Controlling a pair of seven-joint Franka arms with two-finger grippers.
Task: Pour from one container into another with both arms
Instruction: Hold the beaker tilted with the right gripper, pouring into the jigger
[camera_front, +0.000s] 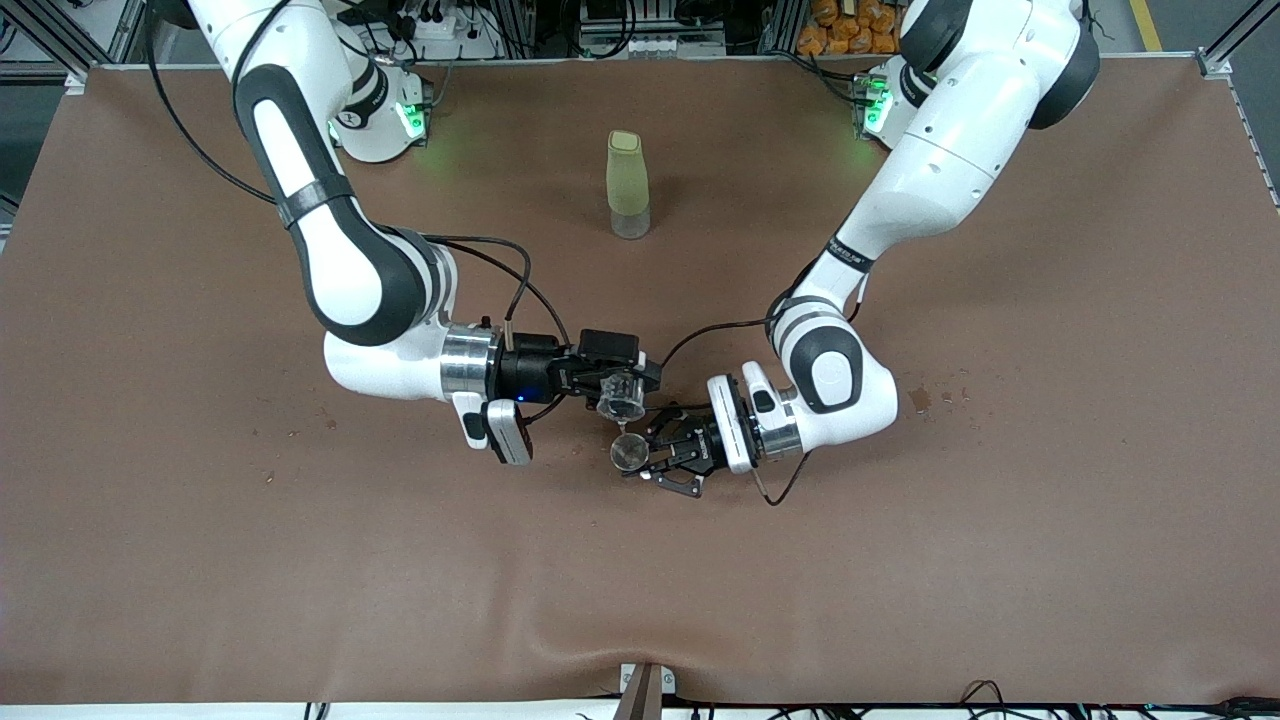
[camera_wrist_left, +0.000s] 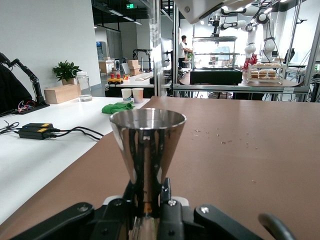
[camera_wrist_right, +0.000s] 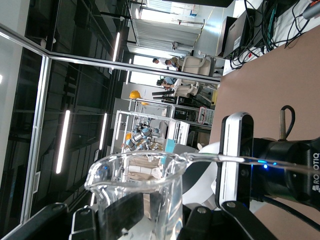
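right claw (camera_front: 612, 385) grasping tilted glass beaker (camera_front: 620, 398) | left claw (camera_front: 655, 462) grasping steel jigger (camera_front: 628, 455) under it

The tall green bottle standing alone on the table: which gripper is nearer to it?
Right. The right gripper, holding a glass beaker, is slightly closer to the bottle; the left gripper, gripping a metal cup, sits nearer the camera.
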